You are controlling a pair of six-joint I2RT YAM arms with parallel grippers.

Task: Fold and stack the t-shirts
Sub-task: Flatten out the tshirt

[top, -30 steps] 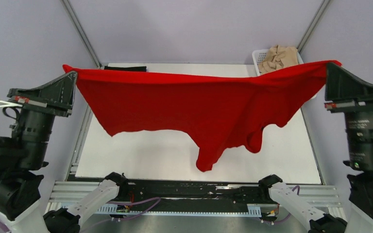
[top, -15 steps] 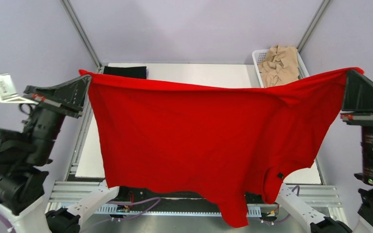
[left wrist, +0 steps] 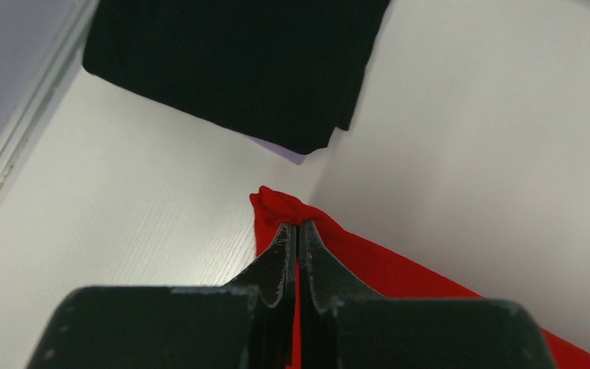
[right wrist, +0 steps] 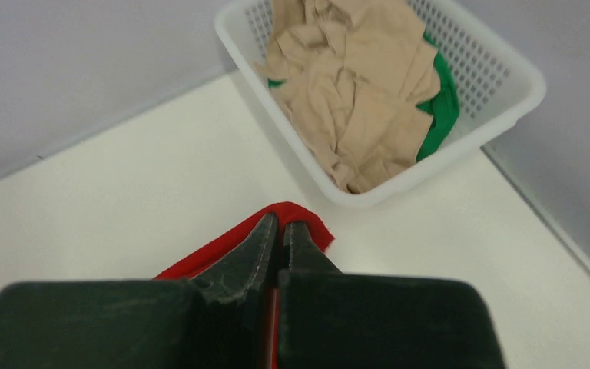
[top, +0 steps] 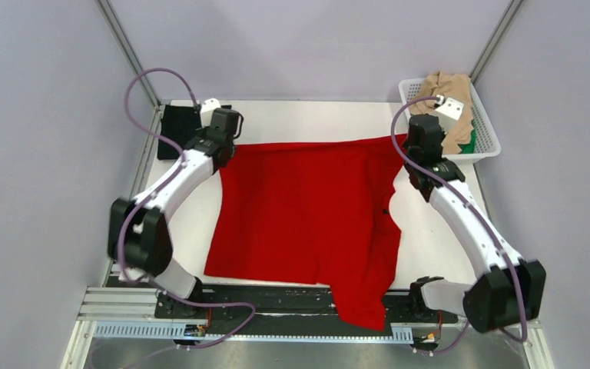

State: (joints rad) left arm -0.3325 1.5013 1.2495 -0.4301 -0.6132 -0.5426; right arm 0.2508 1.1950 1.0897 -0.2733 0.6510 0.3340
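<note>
The red t-shirt (top: 307, 207) is held spread above the white table, its near end hanging over the front edge. My left gripper (top: 219, 146) is shut on its far left corner (left wrist: 276, 206). My right gripper (top: 413, 146) is shut on its far right corner (right wrist: 307, 219). A folded black t-shirt (top: 178, 121) lies at the far left corner; it also shows in the left wrist view (left wrist: 238, 61). Crumpled beige t-shirts (right wrist: 353, 84) and a green one (right wrist: 444, 100) sit in the basket.
The white lattice basket (top: 485, 131) stands at the far right corner, close to my right gripper; its rim shows in the right wrist view (right wrist: 507, 100). Metal frame posts (top: 127, 50) rise at the far corners. A black rail (top: 276, 296) runs along the front edge.
Both arms have swung from raised near the camera to low at the far edge. The red t-shirt, held hanging in the air before, is now being lowered over the table.
</note>
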